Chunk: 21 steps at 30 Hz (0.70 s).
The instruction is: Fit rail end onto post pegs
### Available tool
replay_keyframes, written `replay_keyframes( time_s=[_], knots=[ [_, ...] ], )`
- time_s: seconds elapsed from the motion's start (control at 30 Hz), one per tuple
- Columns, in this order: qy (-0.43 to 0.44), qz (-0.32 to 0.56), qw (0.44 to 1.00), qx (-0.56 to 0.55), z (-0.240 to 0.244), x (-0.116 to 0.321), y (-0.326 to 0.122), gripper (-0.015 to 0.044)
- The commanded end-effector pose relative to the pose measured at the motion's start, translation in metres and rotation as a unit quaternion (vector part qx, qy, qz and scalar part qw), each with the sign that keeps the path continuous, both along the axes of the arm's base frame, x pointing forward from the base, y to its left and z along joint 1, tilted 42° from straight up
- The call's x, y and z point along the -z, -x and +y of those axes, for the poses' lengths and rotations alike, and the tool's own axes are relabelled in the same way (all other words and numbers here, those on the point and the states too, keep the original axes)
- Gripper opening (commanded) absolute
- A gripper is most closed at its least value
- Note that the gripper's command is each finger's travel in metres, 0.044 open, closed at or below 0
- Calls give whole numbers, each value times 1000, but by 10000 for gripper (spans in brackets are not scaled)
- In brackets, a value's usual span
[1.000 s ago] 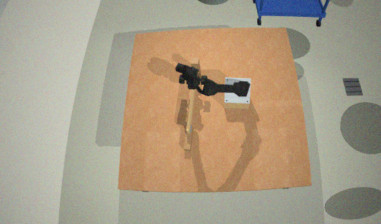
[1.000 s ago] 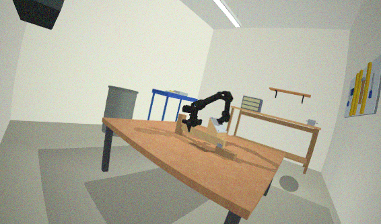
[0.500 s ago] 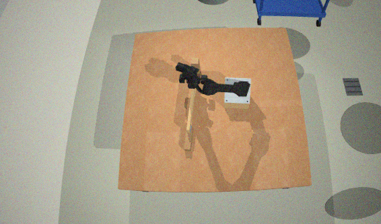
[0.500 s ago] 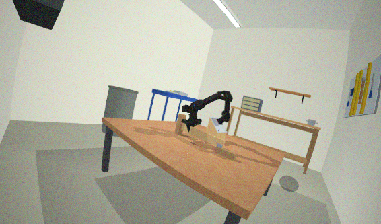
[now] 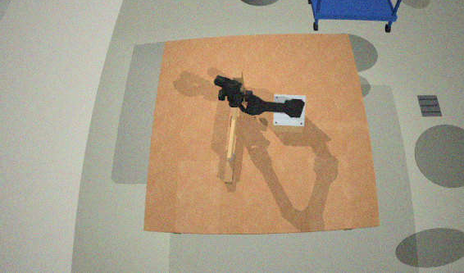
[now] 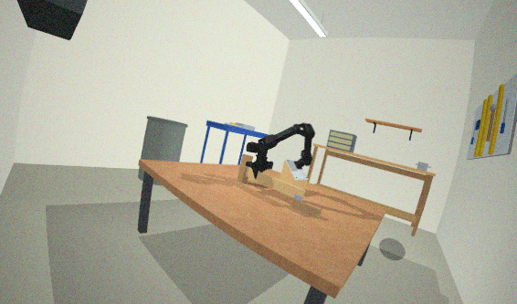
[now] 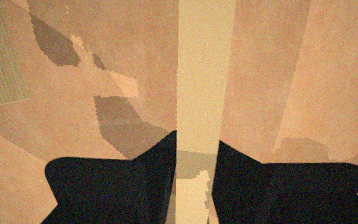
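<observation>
The long pale rail (image 5: 231,136) (image 6: 288,188) (image 7: 205,75) runs from beside the post to the low footboard block (image 5: 228,176). Its far end is at the grey-blue bracket (image 6: 299,197). My gripper (image 6: 257,172) (image 7: 188,135) is shut on the rail near its post end, one finger on each side. The short wooden post (image 6: 244,172) stands upright just beyond the gripper and is mostly covered by the arm in the top view. The pegs, the holes and any gap between rail end and post are hidden. The rail looks raised and roughly level, but I cannot tell exactly.
The arm's white base plate (image 5: 288,121) (image 6: 298,172) sits on a wooden block beside the rail. The wooden table (image 5: 197,208) (image 6: 256,218) carries everything, with arm shadows across it. A blue cart (image 5: 352,3) and a grey bin (image 6: 164,141) stand beyond the table.
</observation>
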<state>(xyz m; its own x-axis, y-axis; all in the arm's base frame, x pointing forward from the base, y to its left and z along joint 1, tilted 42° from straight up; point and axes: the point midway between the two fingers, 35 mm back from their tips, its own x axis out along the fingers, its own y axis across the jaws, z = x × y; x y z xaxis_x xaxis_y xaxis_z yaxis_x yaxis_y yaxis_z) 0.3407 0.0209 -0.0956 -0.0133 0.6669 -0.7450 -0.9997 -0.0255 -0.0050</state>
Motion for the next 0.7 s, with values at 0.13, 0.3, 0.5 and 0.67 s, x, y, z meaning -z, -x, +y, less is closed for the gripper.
replay_keyframes(
  time_s=[0.13, 0.3, 0.5, 0.67],
  knots=[
    [2, -3, 1000, 1, -4, 2, -2, 0],
    [2, -3, 1000, 1, -6, 3, -2, 0],
    [0, 0, 1000, 0, -2, 2, 0, 158],
    [0, 0, 1000, 0, -2, 2, 0, 289]
  ],
)
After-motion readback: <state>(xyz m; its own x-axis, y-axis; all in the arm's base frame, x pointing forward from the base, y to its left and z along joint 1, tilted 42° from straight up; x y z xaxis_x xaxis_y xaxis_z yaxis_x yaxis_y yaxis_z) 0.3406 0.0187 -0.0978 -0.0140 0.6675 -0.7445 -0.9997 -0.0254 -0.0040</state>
